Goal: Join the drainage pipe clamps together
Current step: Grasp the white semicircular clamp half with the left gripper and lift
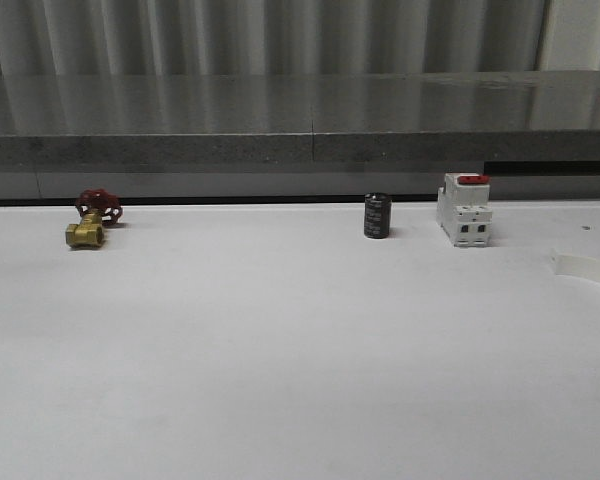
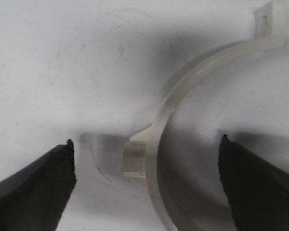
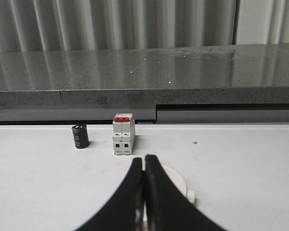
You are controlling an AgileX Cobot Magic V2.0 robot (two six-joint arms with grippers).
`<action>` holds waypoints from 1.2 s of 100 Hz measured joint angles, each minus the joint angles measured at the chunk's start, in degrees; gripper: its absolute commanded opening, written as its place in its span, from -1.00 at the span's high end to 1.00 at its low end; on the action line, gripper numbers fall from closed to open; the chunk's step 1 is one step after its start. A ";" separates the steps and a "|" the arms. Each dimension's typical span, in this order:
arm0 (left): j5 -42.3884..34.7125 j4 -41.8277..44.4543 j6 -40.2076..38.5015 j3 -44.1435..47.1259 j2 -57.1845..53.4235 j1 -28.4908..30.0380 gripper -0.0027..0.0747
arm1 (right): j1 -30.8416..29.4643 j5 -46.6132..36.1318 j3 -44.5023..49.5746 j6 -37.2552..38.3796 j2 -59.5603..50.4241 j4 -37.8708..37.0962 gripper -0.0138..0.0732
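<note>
A: Hovering over the white bench [image 1: 280, 350], the left gripper [image 2: 147, 180] has its jaws wide apart, straddling one drainage pipe clamp [image 2: 183, 91] that lies flat; its small outer tab [image 2: 135, 156] sits between the fingers.

B: Right gripper [image 3: 144, 192]?

A: Jaws pressed together, nothing visibly between them. A second white clamp half [image 3: 176, 180] lies on the bench just behind the fingertips.

B: Background items?

A: White breaker [image 1: 464, 209] with red top, black cylinder [image 1: 377, 216] beside it, brass valve [image 1: 92, 220] with red handle well apart on the left.
</note>
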 measured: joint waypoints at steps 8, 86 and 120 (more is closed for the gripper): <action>-0.12 -0.24 0.00 0.00 0.54 0.00 -0.59 | 0.00 0.00 0.00 0.00 0.00 0.00 0.84; -1.74 -0.46 0.09 0.00 0.66 0.00 0.59 | 0.00 0.00 0.00 0.00 0.00 0.00 0.84; 1.92 -2.82 -0.02 -0.04 -4.47 -0.64 0.58 | 0.00 0.00 0.00 0.00 0.00 0.00 0.84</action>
